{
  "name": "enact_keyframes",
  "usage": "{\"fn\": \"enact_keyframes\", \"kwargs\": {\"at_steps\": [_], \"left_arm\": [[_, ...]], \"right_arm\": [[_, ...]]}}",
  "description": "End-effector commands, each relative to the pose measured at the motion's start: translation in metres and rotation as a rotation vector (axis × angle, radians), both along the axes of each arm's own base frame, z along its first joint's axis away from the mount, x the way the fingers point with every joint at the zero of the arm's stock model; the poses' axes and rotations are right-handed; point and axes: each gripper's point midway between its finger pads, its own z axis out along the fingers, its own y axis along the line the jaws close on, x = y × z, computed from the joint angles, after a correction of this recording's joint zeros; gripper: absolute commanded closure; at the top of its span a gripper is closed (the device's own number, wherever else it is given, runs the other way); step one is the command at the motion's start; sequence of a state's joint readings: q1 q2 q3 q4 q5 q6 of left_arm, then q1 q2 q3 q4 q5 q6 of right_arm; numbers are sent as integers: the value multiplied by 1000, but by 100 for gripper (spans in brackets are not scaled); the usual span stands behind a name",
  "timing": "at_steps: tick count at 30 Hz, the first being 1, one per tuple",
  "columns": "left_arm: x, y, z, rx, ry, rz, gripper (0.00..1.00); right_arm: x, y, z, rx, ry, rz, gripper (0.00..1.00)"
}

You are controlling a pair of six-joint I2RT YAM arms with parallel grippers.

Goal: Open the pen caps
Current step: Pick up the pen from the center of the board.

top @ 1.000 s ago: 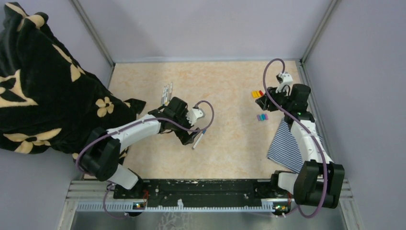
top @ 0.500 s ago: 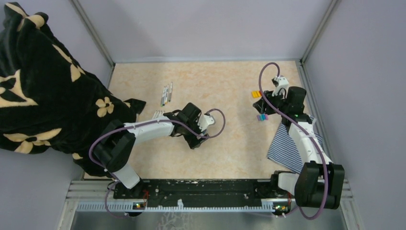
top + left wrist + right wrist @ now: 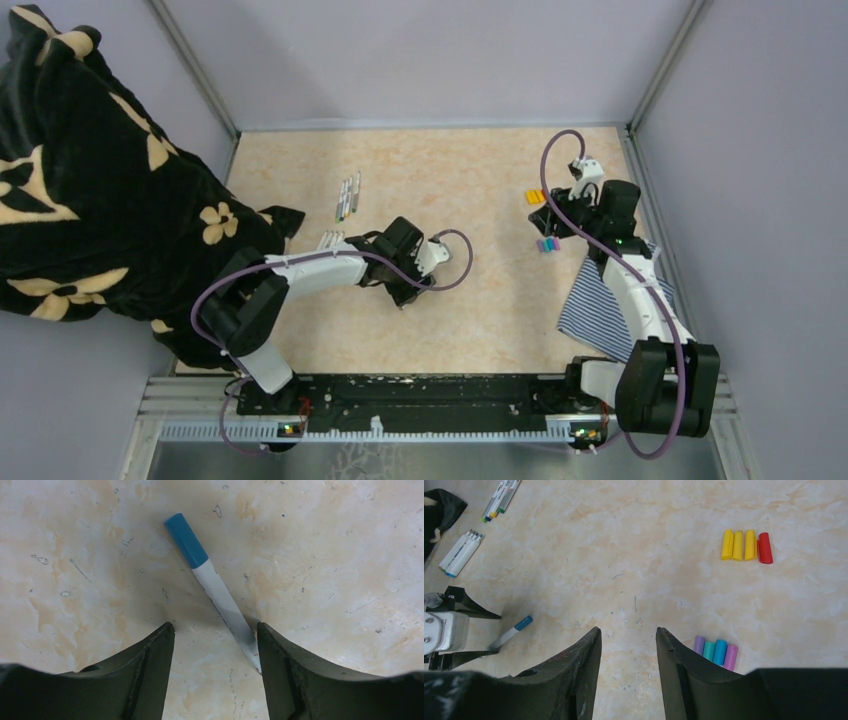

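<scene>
A white pen with a blue cap lies flat on the table. My left gripper is low over it, open, with the barrel running between the fingers and close against the right one. The same pen shows at the lower left in the right wrist view. My right gripper hovers open and holds nothing. Loose pen caps lie in two rows: yellow and red ones, and purple, teal and blue ones beside its right finger. From above, the left gripper hides the pen.
Two bunches of other pens lie at the table's left. A black flowered blanket drapes over the left edge. A blue-and-white striped cloth lies under the right arm. The right gripper sits between the cap rows.
My left gripper has come down over the blue-capped pen and its jaws have narrowed around the barrel. The right arm pulled back slightly, then stayed still.
</scene>
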State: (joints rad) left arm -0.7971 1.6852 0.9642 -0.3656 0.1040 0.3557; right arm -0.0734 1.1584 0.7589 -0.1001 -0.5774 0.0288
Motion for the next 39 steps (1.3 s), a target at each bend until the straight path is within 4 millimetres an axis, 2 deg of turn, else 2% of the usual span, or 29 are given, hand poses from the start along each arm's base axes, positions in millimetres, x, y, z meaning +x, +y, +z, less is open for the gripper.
{"fn": "enact_keyframes", "kwargs": {"at_steps": [1,5,13,19,23,28,39], "left_arm": [[-4,3,-13,26,18,-2,34],[-4,4,-17,39,23,1,41],[-5,5,-21,51,33,6,71],[-4,3,-19,43,36,6,100],[3,2,-13,32,-5,14,100],[11,-1,5,-4,-50,8,100],[27,-33,91,-173,-205,-142,100]], "right_arm": [[1,5,19,-10,-85,19,56],[2,5,19,-10,-86,19,56],[1,8,22,-3,-93,33,54],[-4,19,21,30,-77,96,38],[-7,28,20,67,-50,146,31],[-10,40,19,132,10,205,30],[-18,84,19,253,121,362,30]]}}
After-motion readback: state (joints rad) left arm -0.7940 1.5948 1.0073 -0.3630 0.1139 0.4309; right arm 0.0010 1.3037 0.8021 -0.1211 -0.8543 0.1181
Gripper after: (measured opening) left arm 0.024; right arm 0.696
